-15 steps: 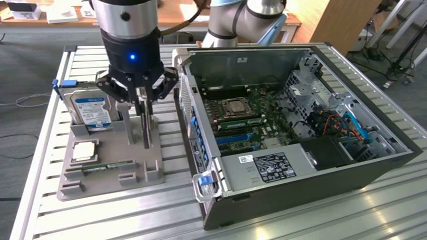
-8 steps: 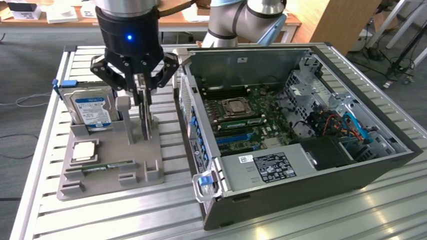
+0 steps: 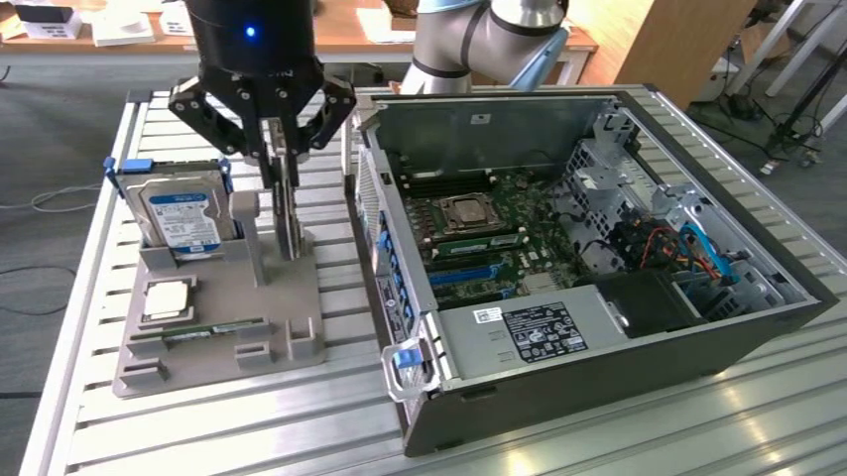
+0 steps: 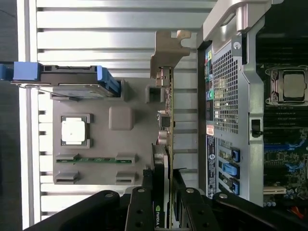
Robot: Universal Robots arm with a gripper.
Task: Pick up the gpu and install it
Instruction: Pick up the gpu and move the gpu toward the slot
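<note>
The gpu (image 3: 286, 223) hangs upright in my gripper above the grey holder (image 3: 289, 297), beside the open computer case (image 3: 741, 337). In the wrist view the gpu (image 4: 167, 120) appears edge-on, its tan bracket pointing away from the camera. My gripper (image 3: 281, 178) comes down from above, its fingers pressed on both faces of the card's upper edge. The same gripper (image 4: 162, 204) is shut on the card's cooler end. The card's lower edge is clear of the holder.
The holder (image 4: 98, 173) carries a hard drive (image 3: 181, 213) with a blue-white label, a processor chip (image 3: 170, 297) and a green memory stick (image 3: 212, 328). Inside the case lies the motherboard (image 3: 483, 243) with blue slots (image 3: 463, 279). All stand on a slatted metal table (image 3: 198, 426).
</note>
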